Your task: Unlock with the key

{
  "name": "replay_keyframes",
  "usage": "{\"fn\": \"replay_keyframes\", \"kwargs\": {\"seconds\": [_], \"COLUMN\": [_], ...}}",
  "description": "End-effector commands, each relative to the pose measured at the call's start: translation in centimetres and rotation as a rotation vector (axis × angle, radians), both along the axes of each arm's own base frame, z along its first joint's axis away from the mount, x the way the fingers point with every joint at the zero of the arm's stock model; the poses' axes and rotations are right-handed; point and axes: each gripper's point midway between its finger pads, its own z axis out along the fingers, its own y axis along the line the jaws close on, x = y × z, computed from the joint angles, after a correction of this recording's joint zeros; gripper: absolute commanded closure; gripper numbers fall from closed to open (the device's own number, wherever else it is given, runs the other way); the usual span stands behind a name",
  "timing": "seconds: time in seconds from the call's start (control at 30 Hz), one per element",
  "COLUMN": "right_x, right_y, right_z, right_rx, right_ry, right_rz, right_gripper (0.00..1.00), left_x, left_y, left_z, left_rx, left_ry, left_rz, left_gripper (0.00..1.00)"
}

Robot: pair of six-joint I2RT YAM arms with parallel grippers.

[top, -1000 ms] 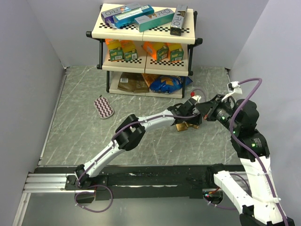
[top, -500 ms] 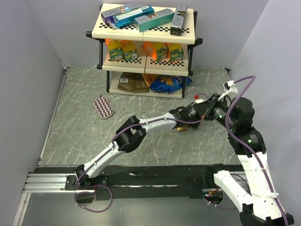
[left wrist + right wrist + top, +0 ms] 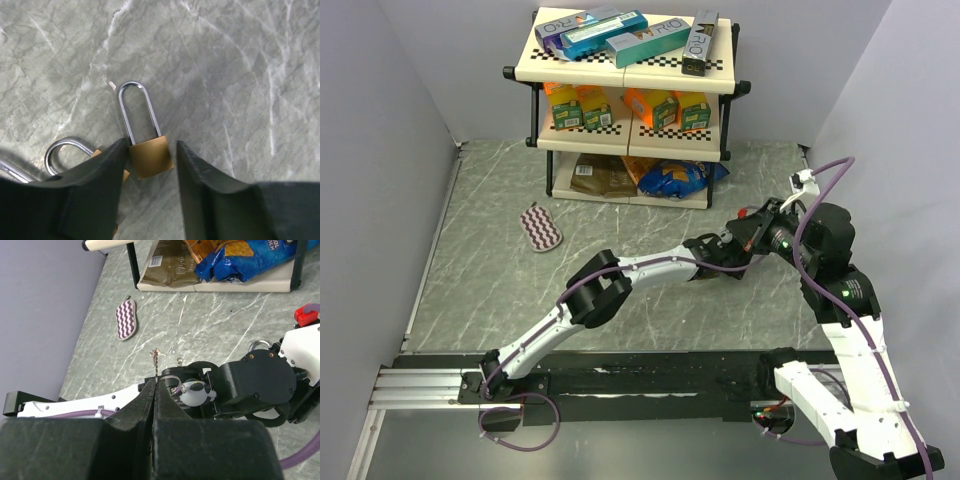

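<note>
Over to the left wrist camera: the left hand [image 3: 151, 145] is down on the grey marbled surface [image 3: 240, 75], one finger on each side of the brass padlock [image 3: 150, 157]. The lock lies flat with its steel shackle [image 3: 137, 107] pointing to 12 o'clock. The left finger [image 3: 95, 190] is beside the body at 9 o'clock. The right finger [image 3: 210, 195] stands just clear of it at 3 o'clock, so the hand is still closing and does not grip the lock yet. A second padlock [image 3: 62, 150] sits just beside it at 9 o'clock, showing its shackle loop and a sliver of brass behind the left finger.

On the right wrist camera, the right hand [image 3: 155, 385] is clamped tight. A thin key [image 3: 156, 362] stands out from between its closed fingertips toward 12 o'clock, hovering just above the left arm's wrist.

From above, the two hands meet at about 3 o'clock from the middle of the surface, close together. The lock itself is hidden under the left hand there. A three-tier shelf [image 3: 585, 142] of boxes stands at 12 o'clock with a blue snack bag [image 3: 675, 178] on its bottom tier. A striped pouch [image 3: 541, 227] lies at about 10 o'clock, well apart.
</note>
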Motion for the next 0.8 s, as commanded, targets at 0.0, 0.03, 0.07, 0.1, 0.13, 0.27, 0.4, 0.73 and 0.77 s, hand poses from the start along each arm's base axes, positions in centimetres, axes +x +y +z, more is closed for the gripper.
{"fn": "replay_keyframes", "kwargs": {"seconds": [0.0,0.03,0.07,0.1,0.13,0.27,0.4,0.73,0.77], "right_x": [0.0,0.0,0.0,0.0,0.0,0.0,-0.1,0.4,0.4], "right_y": [0.1,0.1,0.1,0.1,0.1,0.1,0.1,0.2,0.3], "right_z": [0.7,0.6,0.6,0.5,0.5,0.2,0.2,-0.1,-0.2], "right_rx": [0.019,0.019,0.018,0.018,0.019,0.023,0.021,0.013,0.016], "right_ry": [-0.036,-0.033,-0.033,-0.032,-0.033,-0.027,-0.025,-0.022,-0.019], "right_rz": [0.001,0.002,0.001,-0.001,-0.001,-0.001,0.001,0.006,0.011], "right_gripper": [1.00,1.00,1.00,1.00,1.00,1.00,1.00,1.00,1.00], "left_x": [-3.7,-3.8,-3.9,-3.9,-4.0,-5.0,-6.8,-11.8,-12.4], "left_y": [3.0,3.3,3.5,3.9,4.2,4.4,4.6,10.6,11.9], "left_z": [-5.7,-6.0,-6.2,-6.6,-6.8,-7.7,-8.3,-8.2,-7.6], "left_rx": [0.194,0.210,0.223,0.239,0.251,0.274,0.290,0.296,0.306], "left_ry": [0.091,0.089,0.082,0.083,0.081,0.087,0.110,0.153,0.152], "left_rz": [-0.040,-0.036,-0.031,-0.025,-0.022,-0.051,-0.117,-0.307,-0.309], "left_gripper": [0.55,0.57,0.57,0.57,0.57,0.59,0.65,0.72,0.72]}}
